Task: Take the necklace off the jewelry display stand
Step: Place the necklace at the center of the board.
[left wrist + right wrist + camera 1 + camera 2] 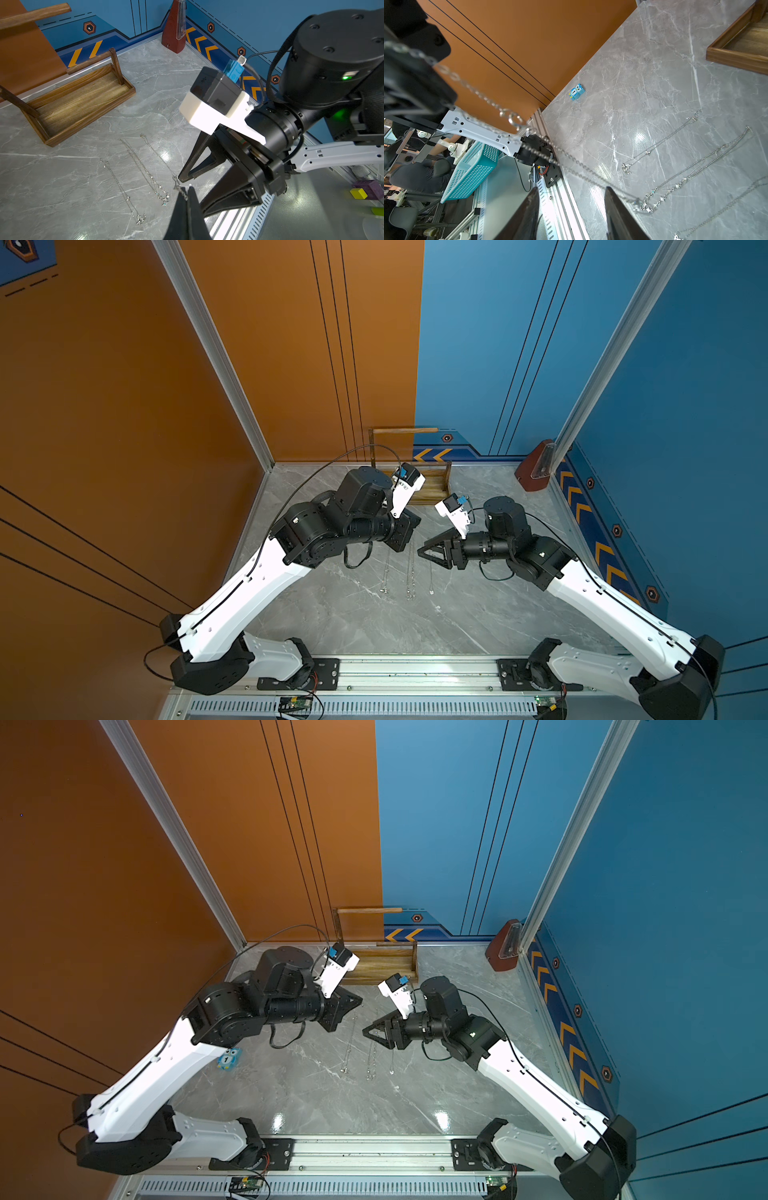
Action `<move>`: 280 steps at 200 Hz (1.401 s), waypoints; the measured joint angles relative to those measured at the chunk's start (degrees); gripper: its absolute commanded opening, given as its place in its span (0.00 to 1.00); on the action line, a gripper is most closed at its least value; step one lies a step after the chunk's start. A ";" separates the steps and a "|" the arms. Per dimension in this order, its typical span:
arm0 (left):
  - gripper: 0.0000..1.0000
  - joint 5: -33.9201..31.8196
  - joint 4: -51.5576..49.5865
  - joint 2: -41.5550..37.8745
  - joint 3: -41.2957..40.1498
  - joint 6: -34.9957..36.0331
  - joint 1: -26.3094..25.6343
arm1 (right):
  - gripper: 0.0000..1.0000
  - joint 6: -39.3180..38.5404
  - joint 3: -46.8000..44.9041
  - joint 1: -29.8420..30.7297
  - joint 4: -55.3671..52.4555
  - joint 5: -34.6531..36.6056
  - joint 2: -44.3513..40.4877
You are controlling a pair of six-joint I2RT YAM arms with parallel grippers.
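Note:
My left gripper (pixel 188 188) is shut on the thin silver chain of a necklace (pixel 479 95). The chain hangs from its tips over the middle of the table and runs slantwise through the right wrist view. My right gripper (pixel 572 189) faces it from the right with its jaws apart, and the chain passes close by one finger (pixel 612 199). In both top views the two grippers (pixel 358 1001) (pixel 419 551) nearly meet. The jewelry display stand (pixel 403 430) stands at the back wall with both bars bare and its tray (pixel 93 117) holding nothing.
Other silver necklaces (pixel 124 191) (pixel 145 172) lie stretched out on the grey marble table in front of the stand. A red-brown metronome (pixel 536 466) stands in the back right corner. A small blue owl figure (pixel 227 1058) lies near the left wall.

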 measured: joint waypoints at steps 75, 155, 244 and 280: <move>0.00 0.20 0.39 -0.59 -0.72 -0.15 0.00 | 0.50 -0.04 2.56 2.38 0.55 1.88 2.12; 0.00 0.66 1.68 -0.63 -0.83 -0.59 0.00 | 0.44 -0.37 2.56 3.74 0.50 2.58 3.65; 0.00 1.07 2.32 -0.63 -0.92 -1.03 0.00 | 0.46 -0.39 2.54 3.74 0.52 5.27 3.52; 0.00 1.09 2.47 -0.63 -0.92 -1.03 0.00 | 0.46 -0.39 2.38 3.74 0.55 7.04 3.02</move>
